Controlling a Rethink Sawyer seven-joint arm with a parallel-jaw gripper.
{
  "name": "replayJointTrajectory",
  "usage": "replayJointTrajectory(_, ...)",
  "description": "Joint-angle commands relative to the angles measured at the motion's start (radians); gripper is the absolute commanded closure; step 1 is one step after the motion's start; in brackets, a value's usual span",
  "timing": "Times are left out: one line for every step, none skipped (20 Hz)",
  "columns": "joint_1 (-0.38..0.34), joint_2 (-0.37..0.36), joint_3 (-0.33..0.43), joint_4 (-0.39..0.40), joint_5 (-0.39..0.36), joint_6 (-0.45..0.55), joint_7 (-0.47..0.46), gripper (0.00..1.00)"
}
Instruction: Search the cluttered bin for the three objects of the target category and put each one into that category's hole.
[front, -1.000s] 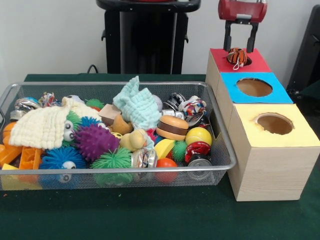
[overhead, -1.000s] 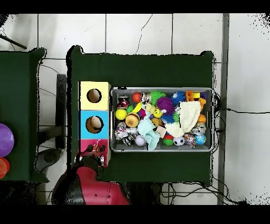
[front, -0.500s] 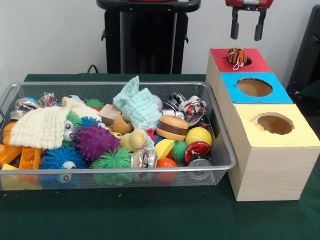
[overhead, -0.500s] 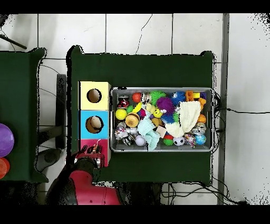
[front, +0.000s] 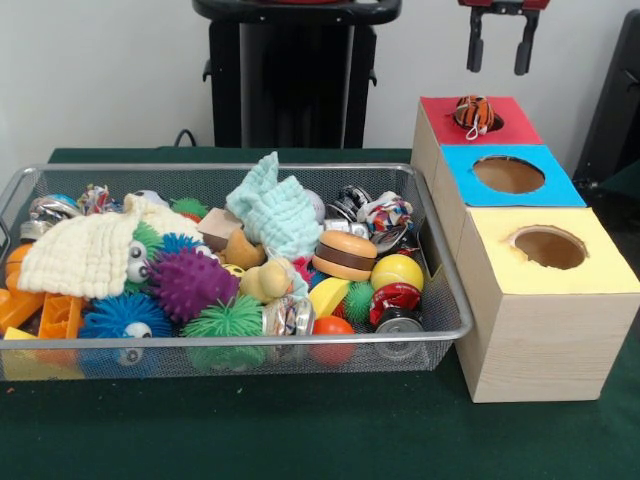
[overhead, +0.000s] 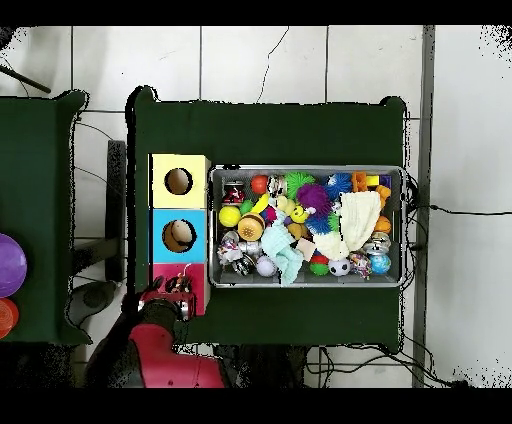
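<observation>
Front view: gripper (front: 499, 55) hangs at the top edge, above and just behind the red-topped box (front: 440, 125), fingers (front: 476, 52) apart and empty. Orange plush with black tiger stripes (front: 474, 113) sits in the hole (front: 490, 121) of the red top, most of its body above the rim, clear of the gripper. Blue-topped box (front: 505, 190) next in line toward the camera, then yellow-topped box (front: 545, 310); both holes look empty from this angle.

Wire mesh bin (front: 230, 345) stands on the green tabletop (front: 300, 430) just beside the row of boxes. Pale yellow plush (front: 266, 280) lies near the middle of the bin, touching a green spiky ball (front: 222, 320). Tan plush (front: 240, 250) just behind it, partly under the mint knitted cloth (front: 275, 212). Cream knitted cloth (front: 90, 250) drapes over the clutter at the bin's other end. Purple spiky ball (front: 188, 282) between the cream cloth and the pale yellow plush. Toy burger (front: 344, 255) and yellow ball (front: 397, 271) toward the box end.

Overhead view: gripper (overhead: 167, 297) at the outer edge of the red-topped box (overhead: 193, 272), with the striped plush (overhead: 181, 285) beside it. Something pale and round shows inside the blue-topped box's hole (overhead: 179, 235); cannot tell what.
</observation>
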Motion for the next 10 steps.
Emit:
replayJointTrajectory(-0.106,0.102,0.139,0.034,-0.006,-0.099,0.293,0.0)
replayJointTrajectory(-0.116,0.111,0.148,0.034,-0.015,-0.117,0.294,0.0)
replayJointTrajectory(-0.135,0.128,0.165,0.035,-0.032,-0.152,0.303,0.0)
replayJointTrajectory(-0.144,0.135,0.172,0.036,-0.039,-0.164,0.303,0.0)
replayJointTrajectory(-0.158,0.144,0.184,0.035,-0.05,-0.185,0.304,0.0)
replayJointTrajectory(-0.164,0.152,0.19,0.035,-0.054,-0.197,0.305,0.0)
replayJointTrajectory(-0.171,0.161,0.196,0.035,-0.057,-0.21,0.306,0.0)
replayJointTrajectory(-0.173,0.172,0.198,0.035,-0.055,-0.222,0.31,0.0)
replayJointTrajectory(-0.176,0.182,0.201,0.035,-0.052,-0.234,0.314,0.0)
replayJointTrajectory(-0.176,0.19,0.2,0.036,-0.048,-0.238,0.314,0.0)
